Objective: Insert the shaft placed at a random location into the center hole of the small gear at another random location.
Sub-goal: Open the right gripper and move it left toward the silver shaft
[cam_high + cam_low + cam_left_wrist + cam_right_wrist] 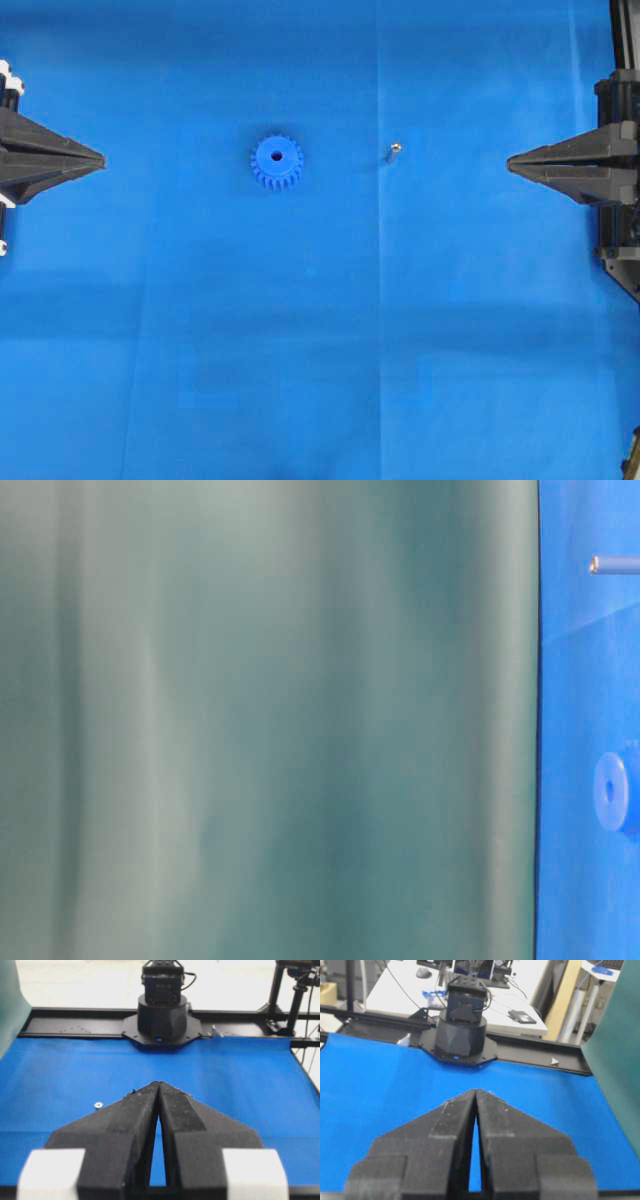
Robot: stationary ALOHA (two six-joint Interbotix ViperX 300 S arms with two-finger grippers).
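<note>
Standing upright on the blue mat [320,330], the shaft [393,152], a tiny silvery pin, sits right of the small gear [277,163], apart from it. Gear: bright blue, toothed, dark center hole [277,155]. Left pincer [98,159] and right pincer [512,162], black wedge-shaped, tips together, both well apart from the gear.

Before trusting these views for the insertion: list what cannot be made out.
- Small gear: table-level view cuts it at the right edge and blurs it; absent from both wrist views.
- Center hole: depth unreadable overhead.
- Shaft: too small overhead to tell its ends.
- Green curtain fills most of the table-level view.
</note>
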